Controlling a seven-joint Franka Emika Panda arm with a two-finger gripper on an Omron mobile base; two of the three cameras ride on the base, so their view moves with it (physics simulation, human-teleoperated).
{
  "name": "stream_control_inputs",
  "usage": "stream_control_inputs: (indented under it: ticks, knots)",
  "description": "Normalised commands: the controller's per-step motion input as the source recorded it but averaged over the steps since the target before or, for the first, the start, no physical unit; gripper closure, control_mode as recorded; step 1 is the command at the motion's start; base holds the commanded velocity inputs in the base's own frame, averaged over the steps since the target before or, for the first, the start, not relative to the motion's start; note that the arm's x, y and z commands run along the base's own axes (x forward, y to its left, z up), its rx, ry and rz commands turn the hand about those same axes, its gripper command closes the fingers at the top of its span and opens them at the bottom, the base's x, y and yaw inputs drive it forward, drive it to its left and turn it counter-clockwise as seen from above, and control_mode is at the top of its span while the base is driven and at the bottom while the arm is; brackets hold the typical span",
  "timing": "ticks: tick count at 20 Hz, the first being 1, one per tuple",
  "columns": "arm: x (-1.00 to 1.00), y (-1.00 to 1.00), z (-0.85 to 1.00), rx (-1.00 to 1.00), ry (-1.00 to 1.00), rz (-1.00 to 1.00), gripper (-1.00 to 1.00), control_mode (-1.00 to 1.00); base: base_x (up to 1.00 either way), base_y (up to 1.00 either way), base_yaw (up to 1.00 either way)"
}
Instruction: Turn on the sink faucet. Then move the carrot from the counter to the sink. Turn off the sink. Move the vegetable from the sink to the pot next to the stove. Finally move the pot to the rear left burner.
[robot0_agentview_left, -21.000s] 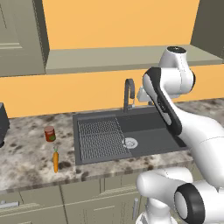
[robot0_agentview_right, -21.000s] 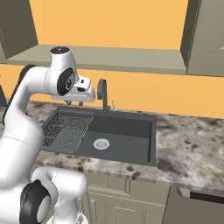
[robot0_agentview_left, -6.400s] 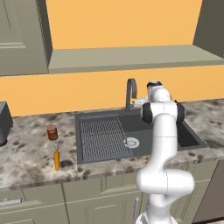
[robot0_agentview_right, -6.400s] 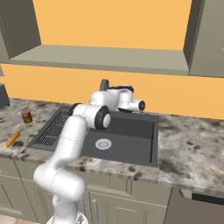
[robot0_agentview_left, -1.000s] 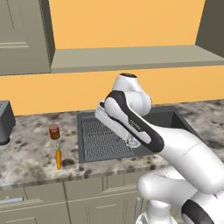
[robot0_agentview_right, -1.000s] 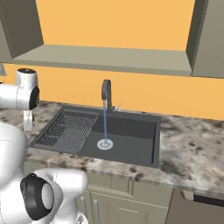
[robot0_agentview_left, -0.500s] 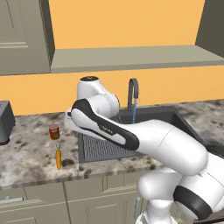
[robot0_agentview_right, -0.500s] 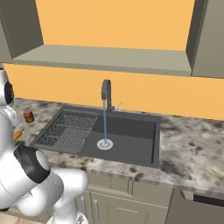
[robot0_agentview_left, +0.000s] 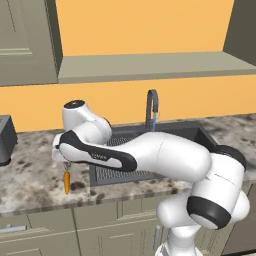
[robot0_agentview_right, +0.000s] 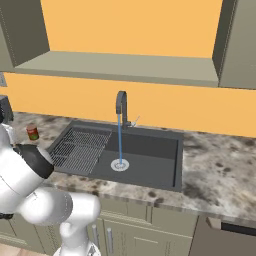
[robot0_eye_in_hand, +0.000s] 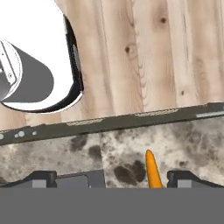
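The arm has been swung away from the sink faucet (robot0_agentview_left: 152, 102) and brought down over the carrot (robot0_agentview_left: 66, 182), which lies on the counter (robot0_agentview_left: 30, 175) to the left of the sink (robot0_agentview_right: 150, 150), near the counter's front edge. In the hand view the gripper (robot0_eye_in_hand: 107, 177) is seen with its two tips set wide apart and nothing between them but the carrot's pointed end, so no grasp has been made. Water is seen running in a thin blue stream from the faucet onto the round drain (robot0_agentview_right: 119, 164), so the first step is judged done and the pick of the carrot is judged to be the step in hand. Compared with the picture of half a second ago, the wrist is seen lower and further left of the sink, directly above the carrot, and the red can (robot0_agentview_right: 32, 132), left of the sink towards the wall, is now hidden behind the arm in the left base view. Against the earliest pictures, the faucet was dry and the arm was reaching at it; the carrot has not been moved since
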Motion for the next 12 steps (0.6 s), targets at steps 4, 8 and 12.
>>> stream_control_inputs:
  ticks: [4,8,12]
  knots:
    - [0.35,0.0,-0.5,0.0,-0.08,0.29,-1.0,-1.0,0.0,0.0,0.0]
    - [0.31,0.06,-0.41,0.0,-0.04,0.27,-1.0,-1.0,0.0,0.0,0.0]
    - [0.28,0.19,-0.37,0.0,-0.04,0.2,-1.0,-1.0,0.0,0.0,0.0]
